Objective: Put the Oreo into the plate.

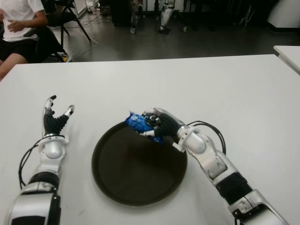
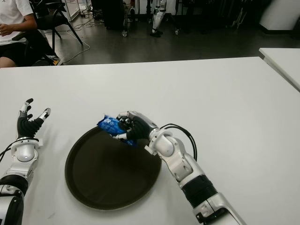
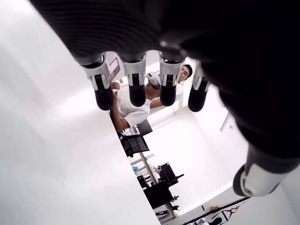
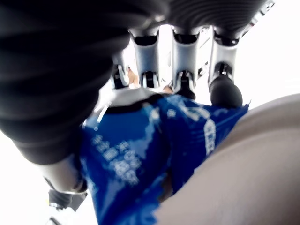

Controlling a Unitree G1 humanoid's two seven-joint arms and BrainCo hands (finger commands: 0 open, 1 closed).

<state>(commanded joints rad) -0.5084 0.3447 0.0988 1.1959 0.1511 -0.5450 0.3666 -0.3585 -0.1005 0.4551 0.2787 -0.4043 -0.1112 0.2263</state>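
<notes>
Blue Oreo [image 1: 137,123] clasped by right hand [image 1: 157,124] over plate [image 1: 117,183] rim, left hand [image 1: 55,119] apparently splayed

Left hand [image 1: 55,118]: black ribbed palm, silver finger segments, black tips showing. Right hand [image 1: 161,124]: same build. Forearms: glossy silver shells alternating with black ribbed joints. Black cables are looping beside both wrists.
</notes>
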